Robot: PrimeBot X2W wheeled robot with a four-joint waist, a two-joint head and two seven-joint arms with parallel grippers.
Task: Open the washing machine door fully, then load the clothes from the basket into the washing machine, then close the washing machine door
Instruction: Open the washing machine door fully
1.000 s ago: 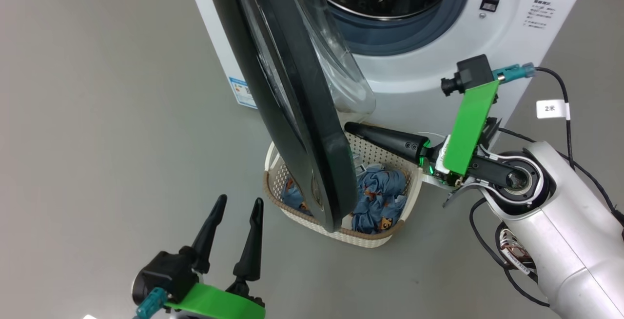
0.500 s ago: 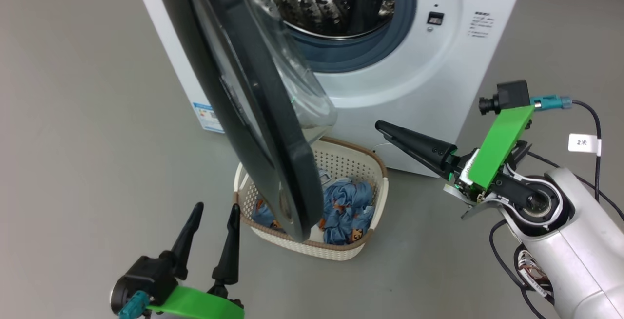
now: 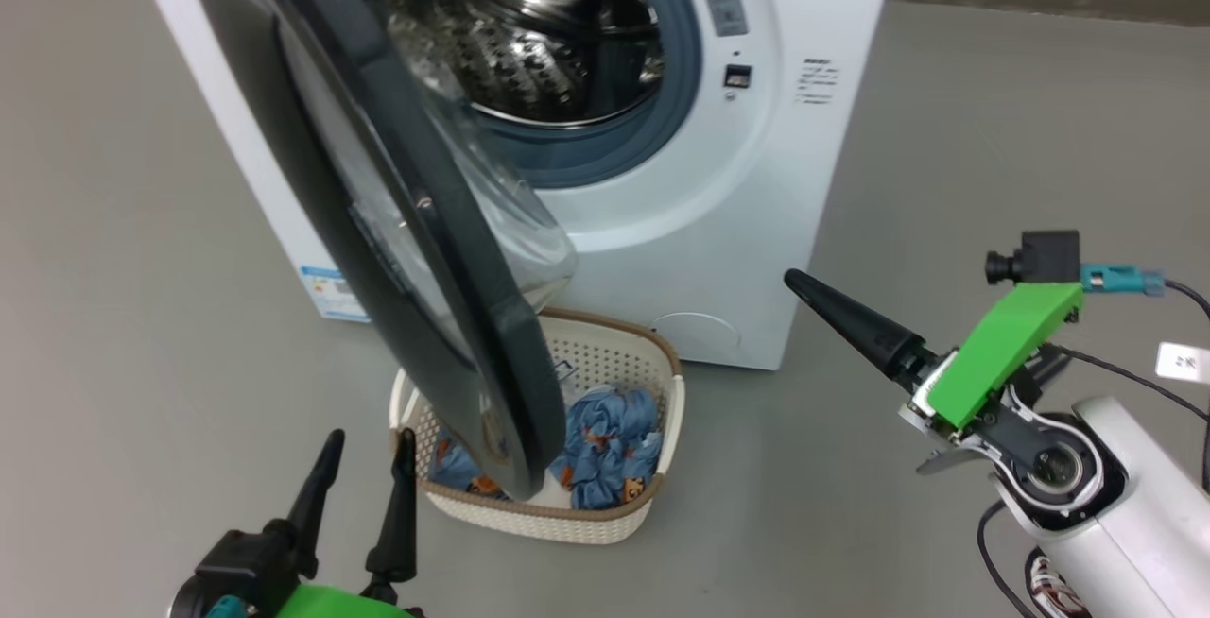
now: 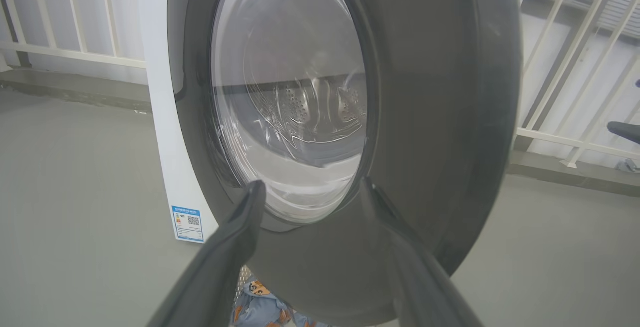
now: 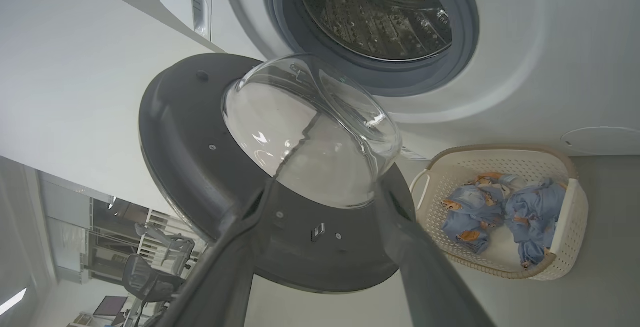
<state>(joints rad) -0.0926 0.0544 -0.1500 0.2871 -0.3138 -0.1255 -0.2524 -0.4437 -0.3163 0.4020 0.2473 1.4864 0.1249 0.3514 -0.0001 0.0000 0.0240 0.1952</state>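
Both sets of fingers are spread and empty: your left gripper (image 3: 371,435) near the basket (image 3: 614,528) holding the clothes (image 3: 605,448), your right gripper (image 5: 320,192) facing the door (image 3: 510,353), partly open before the washing machine (image 3: 728,249).

Grey floor (image 3: 142,268), white railing (image 4: 75,55) in bkgd, dark office chair (image 5: 142,274) beyond.

The grey floor (image 3: 123,334) before me carries the white washing machine (image 3: 756,221), and the cream basket (image 3: 539,519) stands on it just in front of the machine
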